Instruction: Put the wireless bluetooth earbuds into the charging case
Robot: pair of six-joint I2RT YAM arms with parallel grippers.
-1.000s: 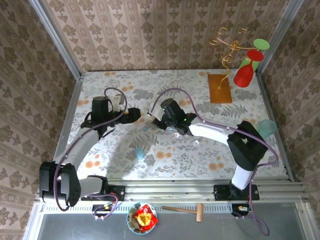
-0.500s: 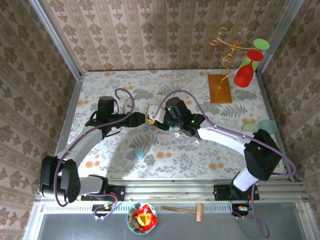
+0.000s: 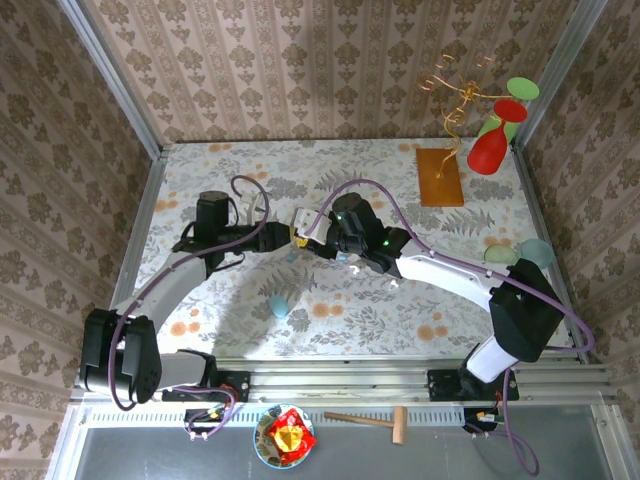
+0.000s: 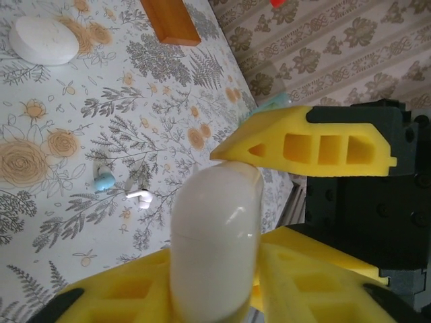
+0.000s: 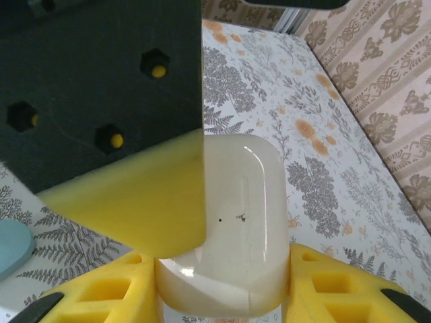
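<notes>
Earbuds lie loose on the flower-patterned table (image 4: 202,87): a tiny pale blue plastic earbud (image 4: 103,180) and, just beside it, a tiny white plastic earbud (image 4: 139,197), both on the bare surface and outside any case. The rounded white plastic charging case (image 4: 215,229) is closed, a thin seam running round it, and it sits between the two arms where they meet nose to nose near the middle of the table. The left gripper (image 3: 283,237) is clenched on it: in its wrist view its two yellow foam fingers come in from the bottom left and bottom right and hold the case between them. The right gripper (image 5: 222,259) is grasping what looks to be the same case from the opposite side, its own yellow fingers on either side of the case and the left gripper's black-backed yellow finger lying across the case's face. Farther off on the table rest a flat white oval case (image 4: 44,40) and the end of an orange wooden board (image 4: 168,20). A light blue rounded case (image 3: 279,305) lies nearer the arm bases, well apart from both grippers.
</notes>
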